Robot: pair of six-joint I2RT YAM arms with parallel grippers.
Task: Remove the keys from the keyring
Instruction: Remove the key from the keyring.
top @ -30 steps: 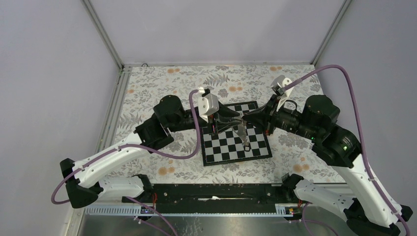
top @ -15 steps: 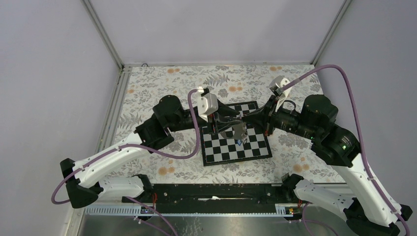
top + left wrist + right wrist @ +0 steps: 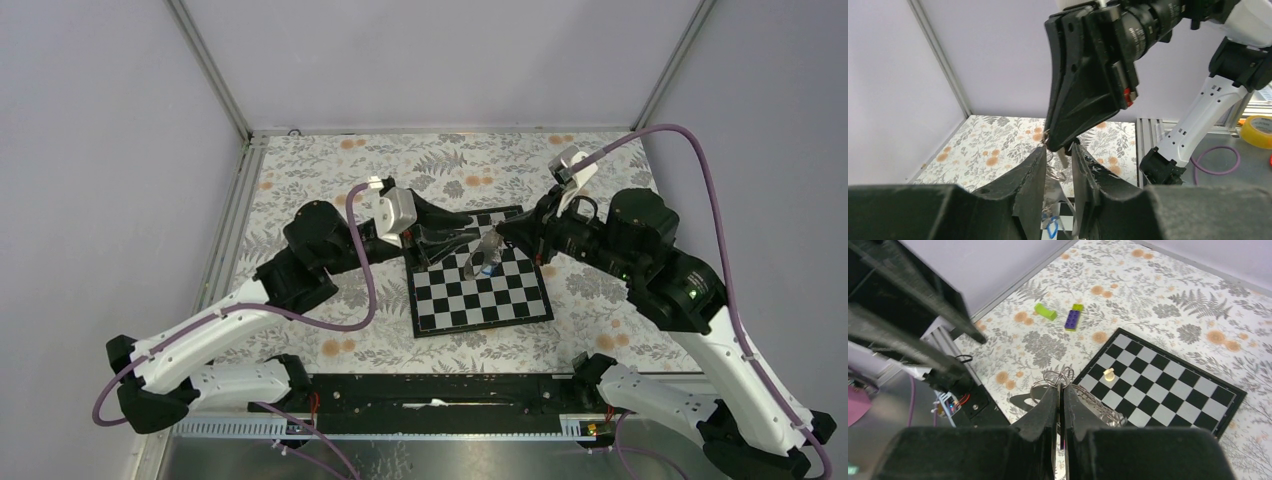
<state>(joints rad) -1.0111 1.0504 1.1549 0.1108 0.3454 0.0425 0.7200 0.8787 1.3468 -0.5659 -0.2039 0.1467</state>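
Note:
The keyring (image 3: pixel 482 257) hangs over the chessboard (image 3: pixel 470 305) from my right gripper (image 3: pixel 498 233), its blue carabiner (image 3: pixel 487 268) at the bottom. In the right wrist view my right gripper (image 3: pixel 1059 388) is shut on the metal rings (image 3: pixel 1058 376), with a thin flat piece edge-on between the fingers and the strap (image 3: pixel 1098 411) beside them. My left gripper (image 3: pixel 466 238) is just left of the ring, with its jaws apart. In the left wrist view (image 3: pixel 1058 148) the strap (image 3: pixel 1052 190), a thin grey key (image 3: pixel 1062 158) and the carabiner (image 3: pixel 1052 226) show through its gap.
A pale pawn (image 3: pixel 1108 374) stands on the chessboard near its left edge. A lime-green brick (image 3: pixel 1045 311) and a purple-and-yellow brick (image 3: pixel 1073 317) lie on the floral cloth beyond the board. Metal frame rails border the table.
My left arm has pulled back to the left. My right gripper has moved slightly back, and the keyring now hangs a little farther back over the board.

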